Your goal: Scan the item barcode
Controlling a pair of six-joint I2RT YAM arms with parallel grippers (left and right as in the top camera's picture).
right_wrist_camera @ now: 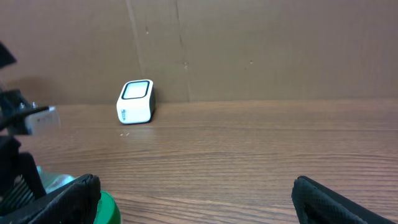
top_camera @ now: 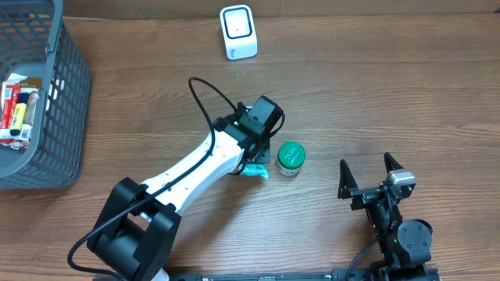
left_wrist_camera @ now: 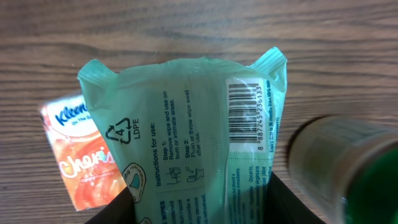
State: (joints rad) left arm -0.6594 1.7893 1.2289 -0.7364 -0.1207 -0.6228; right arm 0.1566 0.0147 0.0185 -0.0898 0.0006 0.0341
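Observation:
My left gripper [left_wrist_camera: 202, 199] is shut on a pale green wipes packet [left_wrist_camera: 186, 124], its black fingers pressing on both sides. The packet's printed back faces the wrist camera, and its barcode [left_wrist_camera: 244, 115] shows on the right. From overhead only a corner of the packet [top_camera: 254, 168] shows under the left gripper [top_camera: 258, 154], mid-table. The white scanner [top_camera: 237, 31] stands at the far edge, apart from the packet; it is also in the right wrist view [right_wrist_camera: 135, 101]. My right gripper [top_camera: 373, 173] rests open near the front right, with nothing between its fingers [right_wrist_camera: 323, 199].
A green-capped bottle [top_camera: 291, 158] stands just right of the held packet. An orange tissue pack [left_wrist_camera: 78, 155] lies on the table under the packet's left side. A grey mesh basket [top_camera: 62, 94] holding several items sits at the far left.

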